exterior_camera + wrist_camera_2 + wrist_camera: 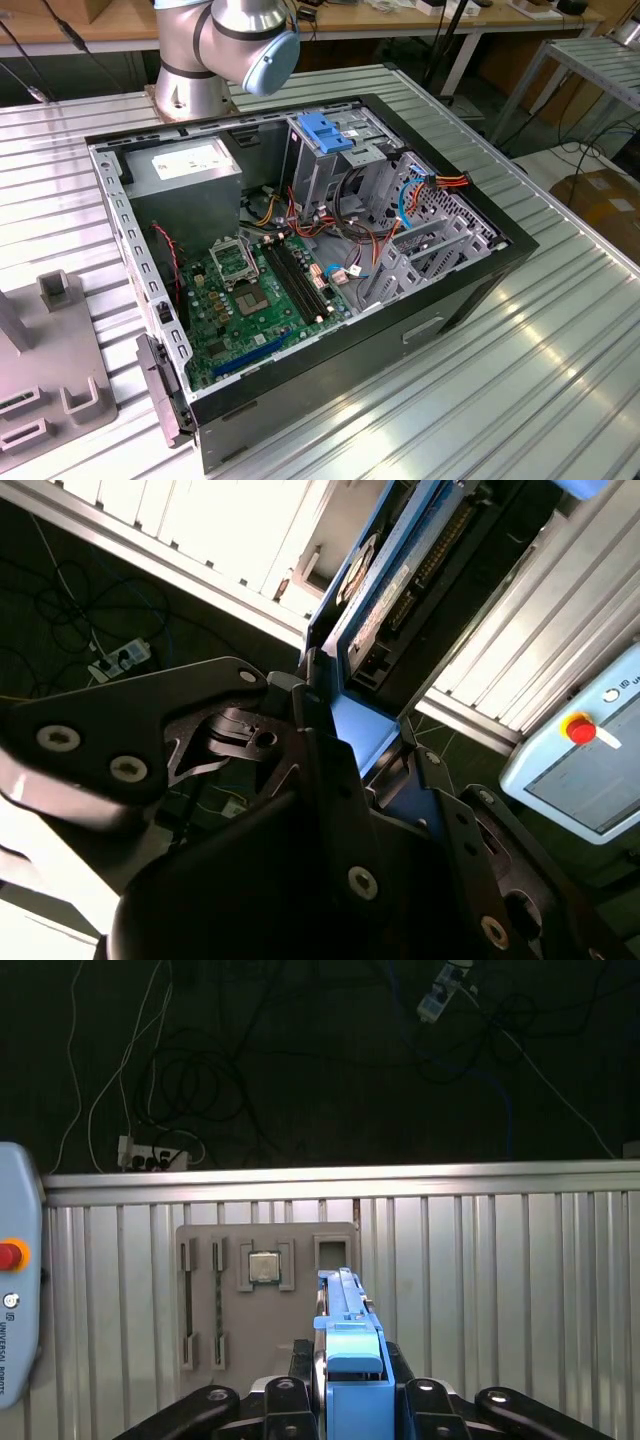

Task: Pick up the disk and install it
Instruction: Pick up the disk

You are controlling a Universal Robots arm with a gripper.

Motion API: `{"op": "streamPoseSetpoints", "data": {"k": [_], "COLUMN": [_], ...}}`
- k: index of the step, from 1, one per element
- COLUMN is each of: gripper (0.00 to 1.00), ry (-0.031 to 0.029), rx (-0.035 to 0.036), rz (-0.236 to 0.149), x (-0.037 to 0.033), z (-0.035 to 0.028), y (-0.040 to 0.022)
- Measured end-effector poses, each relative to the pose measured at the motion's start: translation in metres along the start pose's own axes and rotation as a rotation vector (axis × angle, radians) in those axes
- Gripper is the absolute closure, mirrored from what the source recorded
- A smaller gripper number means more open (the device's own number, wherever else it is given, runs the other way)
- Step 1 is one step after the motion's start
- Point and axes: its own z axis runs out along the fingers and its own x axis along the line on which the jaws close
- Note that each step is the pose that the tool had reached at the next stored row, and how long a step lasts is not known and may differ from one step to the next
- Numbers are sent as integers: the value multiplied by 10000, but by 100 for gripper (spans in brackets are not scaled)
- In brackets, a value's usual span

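In both wrist views my gripper (350,1375) (362,730) is shut on the disk (345,1310) (385,595). In the first wrist view the disk appears edge-on, its blue plastic rail running out from between the black fingers (300,1360). In the second wrist view I see its flat underside with connectors and its blue edge. It hangs above the ribbed metal table (500,1280), close to a grey fixture plate (200,1260) holding a square chip (265,1267). In the exterior view the open computer case (300,250) lies on the table, with a blue-topped drive cage (325,130) at its far end.
The arm's base (190,70) stands behind the case. Inside the case are a grey power supply (185,165), a green motherboard (255,290) and loose cables (420,190). A grey fixture (50,370) sits at the exterior view's left. A teach pendant (15,1270) (580,750) rests on the table.
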Motion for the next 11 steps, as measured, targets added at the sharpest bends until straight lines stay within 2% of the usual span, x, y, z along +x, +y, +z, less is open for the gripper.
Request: {"op": "streamPoseSetpoints", "data": {"k": [11], "gripper": [63], "ry": [-1], "rx": [1], "rz": [0], "x": [-4], "z": [-1], "y": [-124]}}
